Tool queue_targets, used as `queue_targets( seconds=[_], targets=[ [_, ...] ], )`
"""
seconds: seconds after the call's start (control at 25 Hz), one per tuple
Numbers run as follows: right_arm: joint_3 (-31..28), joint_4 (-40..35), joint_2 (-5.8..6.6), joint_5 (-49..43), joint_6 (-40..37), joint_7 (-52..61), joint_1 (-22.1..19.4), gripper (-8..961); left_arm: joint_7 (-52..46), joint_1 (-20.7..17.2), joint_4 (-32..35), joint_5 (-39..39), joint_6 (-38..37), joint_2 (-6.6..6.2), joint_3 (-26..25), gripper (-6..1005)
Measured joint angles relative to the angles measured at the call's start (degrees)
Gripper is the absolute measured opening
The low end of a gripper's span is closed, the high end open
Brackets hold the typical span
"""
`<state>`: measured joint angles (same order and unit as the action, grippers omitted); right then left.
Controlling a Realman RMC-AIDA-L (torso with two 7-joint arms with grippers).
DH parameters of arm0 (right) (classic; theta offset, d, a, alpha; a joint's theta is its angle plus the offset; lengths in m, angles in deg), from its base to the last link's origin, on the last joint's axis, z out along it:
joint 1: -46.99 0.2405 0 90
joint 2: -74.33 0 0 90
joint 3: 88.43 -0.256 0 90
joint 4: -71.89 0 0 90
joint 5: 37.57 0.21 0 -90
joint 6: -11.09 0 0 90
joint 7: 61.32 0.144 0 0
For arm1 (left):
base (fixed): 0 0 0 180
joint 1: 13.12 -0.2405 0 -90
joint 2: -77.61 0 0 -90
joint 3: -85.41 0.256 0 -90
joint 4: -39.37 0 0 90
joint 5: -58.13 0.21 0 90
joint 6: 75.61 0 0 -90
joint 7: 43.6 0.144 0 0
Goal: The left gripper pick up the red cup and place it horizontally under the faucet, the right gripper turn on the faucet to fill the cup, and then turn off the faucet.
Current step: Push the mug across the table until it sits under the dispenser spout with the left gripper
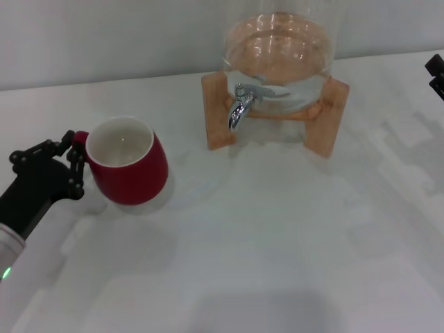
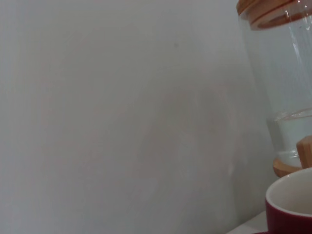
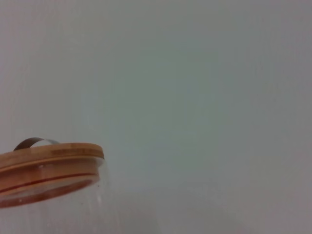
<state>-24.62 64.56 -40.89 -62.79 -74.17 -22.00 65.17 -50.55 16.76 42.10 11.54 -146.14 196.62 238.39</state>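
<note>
Head view looks down on table [image 1: 277, 229]; both wrist views share the jar [image 2: 287, 87].

the cup [image 1: 128, 164] is held upright just above the counter [image 1: 263, 243], toward the robot's left and nearer the robot than the jar. the left gripper [image 1: 59, 163] sits just to the left of the cup, closed on its handle [image 1: 80, 139], with fingers [image 1: 75, 166] beside the cup's wall. the glass jar [image 1: 281, 48] rests on a wooden stand [image 1: 326, 114] at the back of the counter, right of the cup and well apart from it. the faucet [image 1: 241, 104] projects from the front of the jar, low down, over bare counter between the stand's legs. a lid [image 3: 48, 156] sits on top of the jar. the right gripper [image 1: 436, 73] is at the far right edge, beyond the stand, apart from everything.
</note>
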Motion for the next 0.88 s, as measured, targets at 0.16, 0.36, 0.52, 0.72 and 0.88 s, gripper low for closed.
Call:
queue_targets(
  seconds=[0.16, 0.36, 0.52, 0.72, 0.88],
  targets=[
    [0.00, 0.02, 0.00, -0.01, -0.61, 0.47, -0.08, 828, -0.41, 1.54, 0.00, 0.21, 1.44, -0.01, 0.12, 95],
    [0.00, -0.01, 0.00, -0.01, -0.71, 0.66, -0.11, 828, -1.68, 2.84, -0.01, 1.54, 3.05, -0.01, 0.13, 95],
    [0.02, -0.01, 0.00, -0.01, -0.81, 0.74, 0.00, 828, -2.45, 4.08, 0.38, 3.34, 5.23, 0.00, 0.12, 95],
    [0.08, 0.04, 0.00, 0.00, -1.19, 1.32, -0.12, 828, -4.03, 5.79, 0.53, 5.35, 7.25, 0.12, 0.12, 96],
    [0.08, 0.06, 0.05, 0.00, -1.37, 1.49, -0.24, 828, -5.81, 7.54, 0.59, 7.27, 9.29, 0.18, 0.12, 96]
  ],
)
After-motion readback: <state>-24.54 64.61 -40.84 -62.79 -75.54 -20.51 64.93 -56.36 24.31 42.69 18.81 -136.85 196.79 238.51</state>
